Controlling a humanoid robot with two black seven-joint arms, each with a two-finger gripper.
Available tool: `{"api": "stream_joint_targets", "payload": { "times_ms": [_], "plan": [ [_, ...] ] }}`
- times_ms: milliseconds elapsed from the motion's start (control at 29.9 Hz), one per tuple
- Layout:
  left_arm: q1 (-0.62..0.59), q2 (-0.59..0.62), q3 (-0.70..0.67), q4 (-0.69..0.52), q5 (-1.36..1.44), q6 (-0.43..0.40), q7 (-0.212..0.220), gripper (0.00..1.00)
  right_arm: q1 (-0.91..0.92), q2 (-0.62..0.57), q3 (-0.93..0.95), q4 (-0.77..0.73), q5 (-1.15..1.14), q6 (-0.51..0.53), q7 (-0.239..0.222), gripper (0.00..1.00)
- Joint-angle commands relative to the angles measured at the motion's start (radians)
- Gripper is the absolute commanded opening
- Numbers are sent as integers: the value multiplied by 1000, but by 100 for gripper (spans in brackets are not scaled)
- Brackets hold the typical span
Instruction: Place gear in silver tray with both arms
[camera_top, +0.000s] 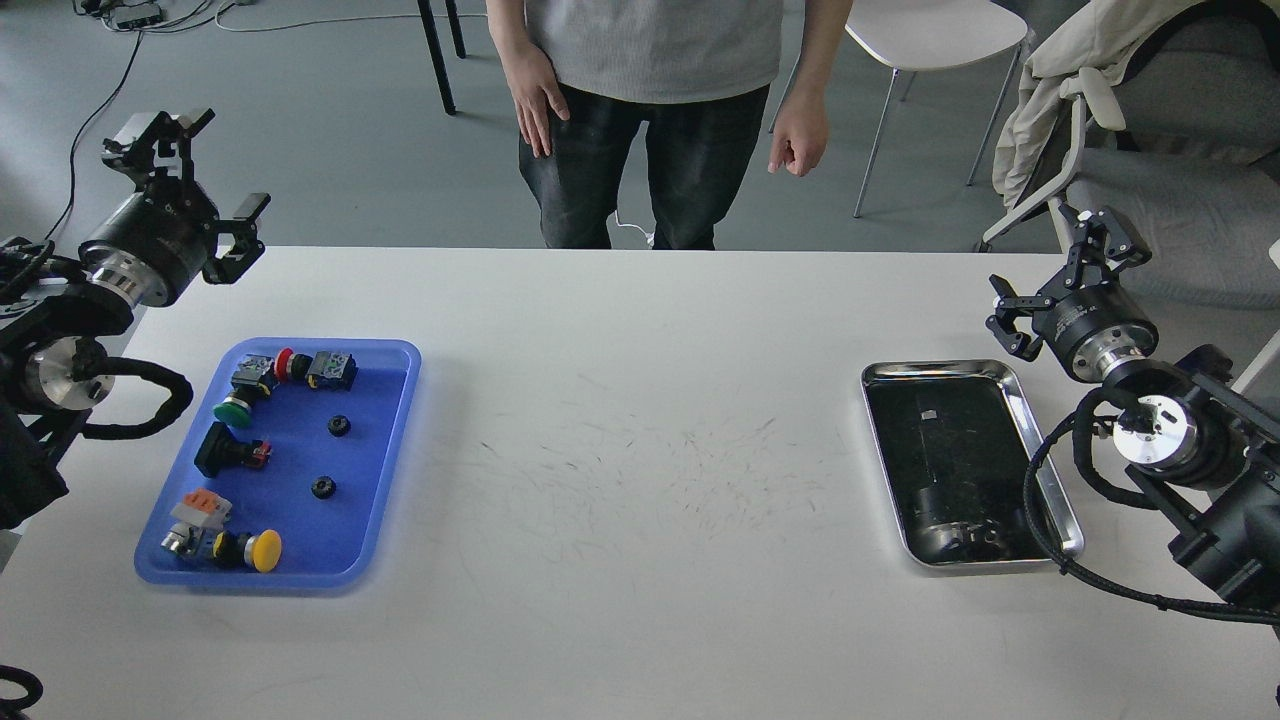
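Note:
Two small black gears (339, 425) (322, 487) lie in the blue tray (300, 530) on the table's left side, among several push-button switches. The silver tray (940, 367) rests on the right side with nothing in it; its dark bottom mirrors the room. My left gripper (205, 180) hovers above the table's far left corner, behind the blue tray, open and holding nothing. My right gripper (1055, 278) hangs just beyond the silver tray's far right corner, also open and holding nothing.
A person (650, 120) stands at the far edge of the white table (640, 450). A white chair (930, 40) and a draped chair (1130, 130) stand behind on the right. My right arm's cable loop (1040, 520) overlaps the silver tray's right rim.

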Motion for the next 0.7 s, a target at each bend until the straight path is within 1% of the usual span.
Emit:
{"api": "stream_joint_targets", "payload": {
  "times_ms": [0,67,100,201,301,401,535,669],
  "plan": [
    [0,-1,3,0,0,3,-9,99,0,0,0,1,0,0,0,99],
    [0,-1,6,0,0,10,-28,99,0,0,0,1,0,0,0,99],
    [-2,0,6,0,0,1,-33,99,0,0,0,1,0,0,0,99],
    [-3,9,8,0,2,-3,-23,99,0,0,0,1,0,0,0,99],
    [-6,20,18,0,4,0,-21,99,0,0,0,1,0,0,0,99],
    [-6,43,26,-9,20,-24,-22,99,0,0,0,1,0,0,0,99],
    [-15,77,60,-11,117,-24,-24,99,-3,0,-3,5,0,0,0,99],
    [-25,92,60,-14,273,-24,-30,99,-14,-12,-3,21,0,0,0,99]
  ]
}}
